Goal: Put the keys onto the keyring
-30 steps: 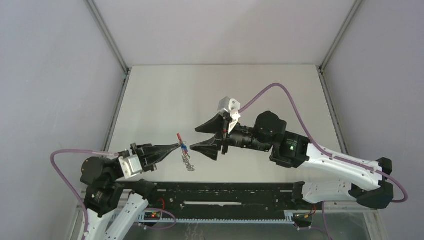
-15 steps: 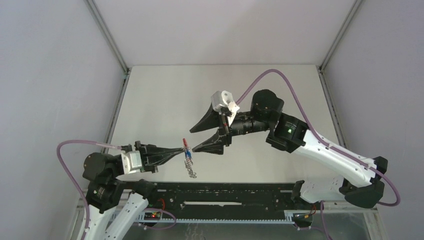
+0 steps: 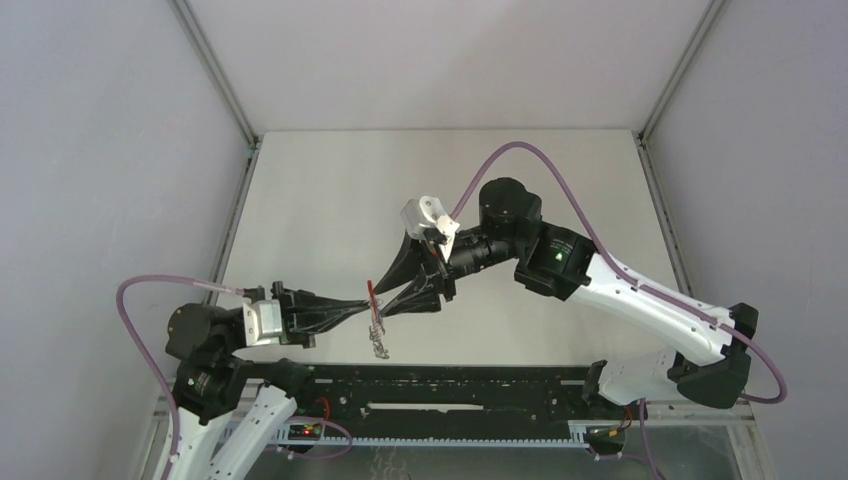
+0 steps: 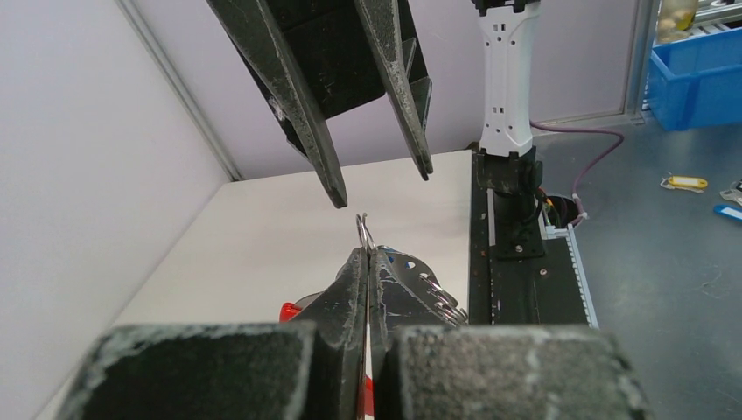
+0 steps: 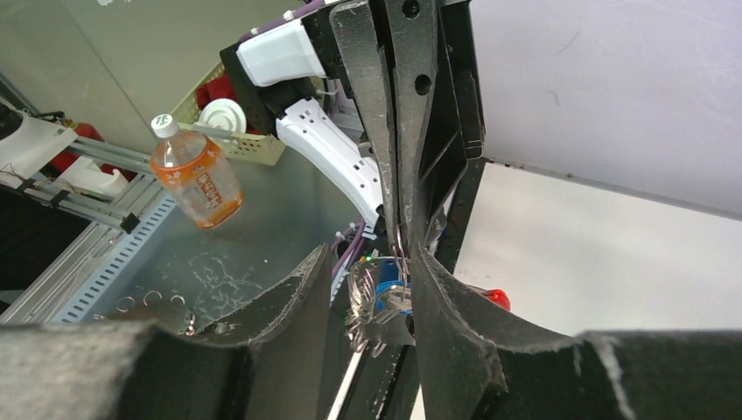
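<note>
My left gripper (image 4: 366,255) is shut on the thin wire loop of the keyring (image 4: 364,230), holding it above the table. The keyring's red tag (image 3: 371,289) sticks up and its grey metal cluster (image 3: 378,340) hangs below the left gripper (image 3: 366,305). A blue-headed key (image 5: 390,292) sits among the rings (image 5: 366,308). My right gripper (image 5: 372,262) faces the left one, jaws apart, straddling the loop and blue key; its right finger (image 5: 446,302) lies close against the loop. From above, the right gripper (image 3: 385,302) meets the left tips.
A black rail (image 3: 450,385) runs along the near table edge. Off the table stand an orange drink bottle (image 5: 194,177), a yellow basket (image 5: 229,131) and a blue bin (image 4: 700,77). Loose rings (image 5: 149,301) lie on the lower shelf.
My right gripper has swung left to the held keyring and its jaws have narrowed around it. The left gripper shifted slightly right, still holding the keyring.
</note>
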Motion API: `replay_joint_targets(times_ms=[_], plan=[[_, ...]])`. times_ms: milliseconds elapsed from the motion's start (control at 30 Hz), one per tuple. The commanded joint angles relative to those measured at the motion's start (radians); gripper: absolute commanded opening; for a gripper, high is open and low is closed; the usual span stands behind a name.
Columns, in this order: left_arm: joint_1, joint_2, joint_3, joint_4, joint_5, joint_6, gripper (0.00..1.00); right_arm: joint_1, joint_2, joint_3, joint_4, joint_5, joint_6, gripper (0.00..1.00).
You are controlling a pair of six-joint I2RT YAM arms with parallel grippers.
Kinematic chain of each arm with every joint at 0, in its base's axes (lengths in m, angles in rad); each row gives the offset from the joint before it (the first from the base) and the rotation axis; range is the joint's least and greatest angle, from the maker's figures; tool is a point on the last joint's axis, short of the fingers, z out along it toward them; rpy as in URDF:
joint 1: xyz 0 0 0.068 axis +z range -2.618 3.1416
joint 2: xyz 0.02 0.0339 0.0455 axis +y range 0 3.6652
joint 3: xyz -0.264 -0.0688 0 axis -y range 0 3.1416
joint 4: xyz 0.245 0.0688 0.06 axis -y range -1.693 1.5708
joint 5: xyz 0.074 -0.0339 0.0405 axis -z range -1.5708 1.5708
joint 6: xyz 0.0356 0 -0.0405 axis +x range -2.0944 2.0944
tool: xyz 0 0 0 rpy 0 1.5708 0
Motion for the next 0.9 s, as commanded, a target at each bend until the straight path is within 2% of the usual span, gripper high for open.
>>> replay_joint_targets(times_ms=[0,233,567,633,767,800,867], plan=[[-0.002,0.009,0.052,0.039,0.01,-0.025,0.0,-0.001,0.009,0.044,0.036,-0.013,0.006,0.46],[-0.003,0.009,0.055,0.039,0.014,-0.025,0.0,0.003,0.033,0.06,0.025,-0.003,-0.001,0.46],[-0.002,0.01,0.061,0.039,0.011,-0.024,0.0,0.005,0.048,0.065,0.025,0.007,0.002,0.35],[-0.002,0.007,0.058,0.039,0.011,-0.022,0.0,0.005,0.047,0.067,0.028,0.016,0.005,0.27],[-0.004,0.002,0.051,0.011,0.011,0.011,0.0,0.008,0.036,0.063,0.043,0.047,0.013,0.04],[-0.003,0.002,0.05,-0.004,0.009,0.034,0.0,0.012,0.032,0.062,0.04,0.057,0.012,0.0],[-0.002,0.005,0.048,-0.041,0.003,0.068,0.0,0.021,0.026,0.066,0.02,0.079,0.002,0.0]])
